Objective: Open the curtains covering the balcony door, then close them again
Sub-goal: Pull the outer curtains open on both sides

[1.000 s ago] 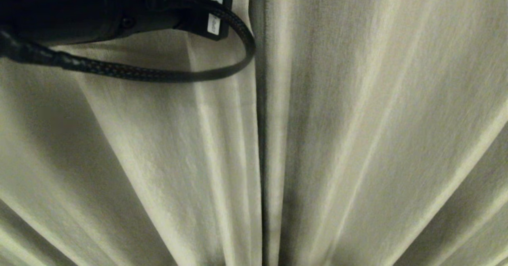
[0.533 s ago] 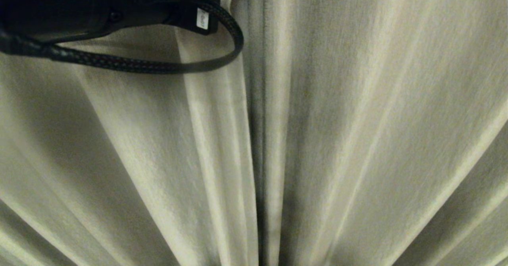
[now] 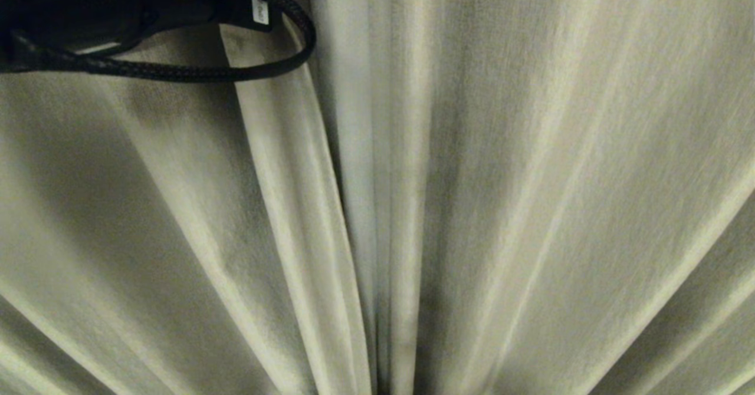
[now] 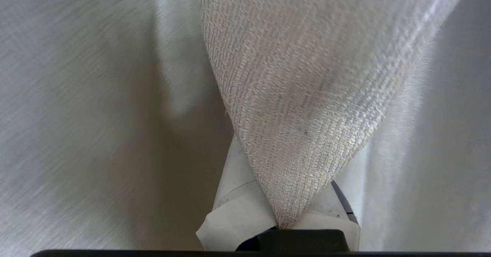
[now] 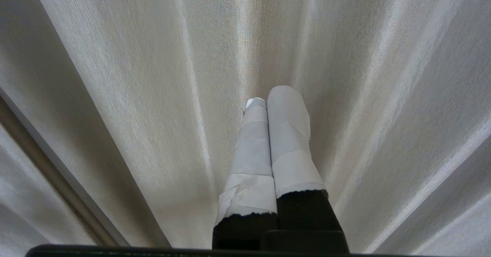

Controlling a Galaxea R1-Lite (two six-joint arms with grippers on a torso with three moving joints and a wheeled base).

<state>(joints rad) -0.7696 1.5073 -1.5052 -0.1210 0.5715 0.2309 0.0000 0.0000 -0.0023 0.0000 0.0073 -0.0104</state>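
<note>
The cream pleated curtains (image 3: pixel 531 177) fill the head view, and their two panels are parting near the middle (image 3: pixel 377 277). My left arm (image 3: pixel 88 0), black with a looping cable (image 3: pixel 236 75), is at the top left against the left panel (image 3: pixel 177 236). In the left wrist view my left gripper (image 4: pixel 287 180) is shut on a fold of woven curtain fabric (image 4: pixel 307 88), which hangs between its white-taped fingers (image 4: pixel 238 203). My right gripper (image 5: pixel 269 98) is shut on nothing and points at the curtains (image 5: pixel 134 96) without touching them. The balcony door is hidden behind the fabric.
Fabric folds surround both grippers on all sides. In the right wrist view a narrow brown strip (image 5: pixel 50 176) shows past one curtain edge.
My left arm has moved left and upward in the head view, dragging the left panel's inner edge with it. The pleats near the middle have bunched and slanted. The right arm has not moved.
</note>
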